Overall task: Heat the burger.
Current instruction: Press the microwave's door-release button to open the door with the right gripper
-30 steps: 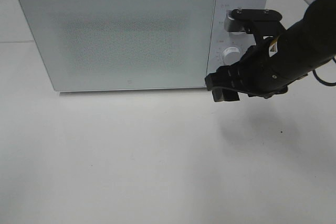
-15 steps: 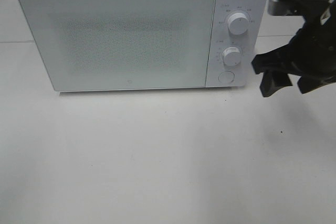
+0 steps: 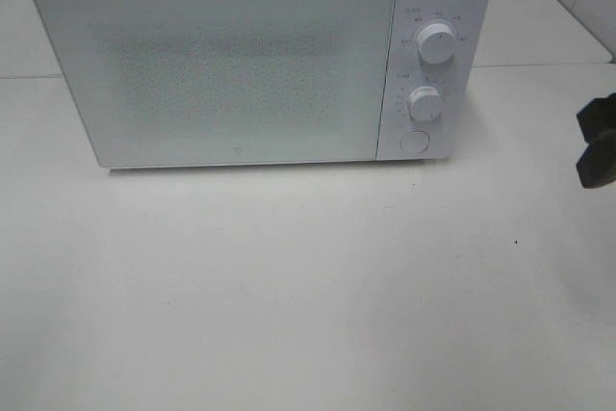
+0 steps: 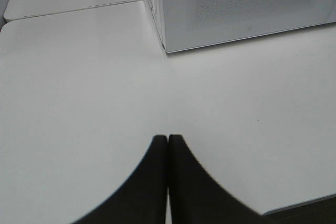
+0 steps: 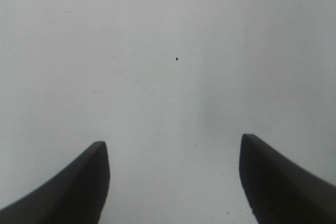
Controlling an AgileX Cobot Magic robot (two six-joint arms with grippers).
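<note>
The burger is out of view. A white microwave (image 3: 260, 60) stands at the back of the table with its door shut; its frosted door hides the inside. Two white knobs (image 3: 438, 45) and a round button (image 3: 415, 141) sit on its right panel. My right gripper (image 5: 173, 148) is open over bare table, nothing between its fingers; in the high view only a dark part of it (image 3: 599, 141) shows at the right edge, to the right of the microwave. My left gripper (image 4: 167, 141) is shut and empty above the table, in front of the microwave's left corner (image 4: 167, 51).
The white table (image 3: 308, 286) stretches in front of the microwave. A small dark speck (image 3: 516, 242) marks it at the right. A seam between table sections (image 4: 79, 10) runs left of the microwave.
My right arm has pulled away to the right from in front of the microwave's control panel, almost leaving the high view. The knobs and button are now uncovered.
</note>
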